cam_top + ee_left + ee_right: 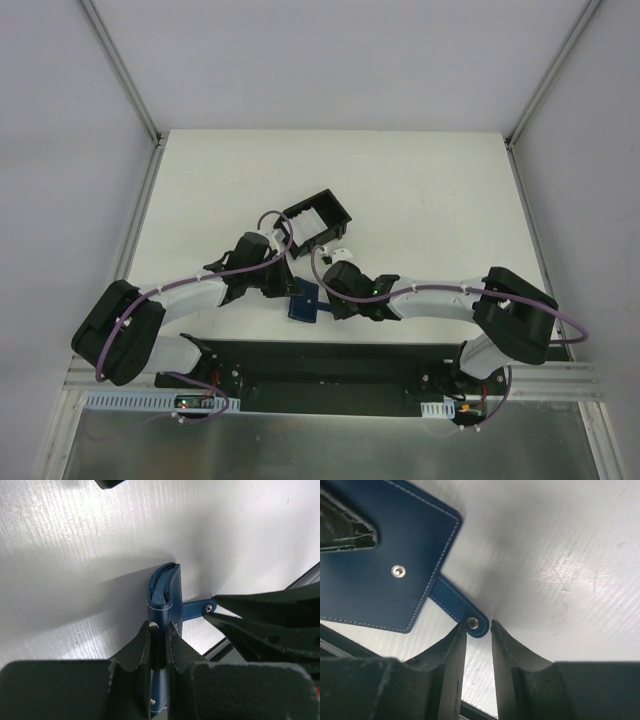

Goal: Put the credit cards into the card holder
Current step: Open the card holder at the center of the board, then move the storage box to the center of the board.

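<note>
Overhead view of a white table (pixel 420 200) w/ two robot arms reaching inward so their grippers meet near the centre-front. Btwn them sits the card holder (pixel 303 306), a small navy-blue folding wallet, close to the table's near edge.

L gripper (pixel 160 632): fingers pinched together on one edge of the card holder. In the L wrist view the wallet is folded and standing on edge, its curved fold facing away, w/ lighter blue layers visible inside the fold. Whether any card is tucked in there can't be told.

A short blue strap (pixel 452 605) w/ a metal snap at its end sticks out from the wallet's side toward the R gripper (pixel 479 630). R fingers stand slightly apart, bare table showing in the narrow gap. The strap's tip lies right at one fingertip and isn't clamped.

Farther back, just beyond the grippers, is a black open-sided box frame (pixel 318 222), tilted on the table. Its contents can't be made out. A small whitish object (pixel 340 250) lies just beside its near corner, too small to identify.
</note>
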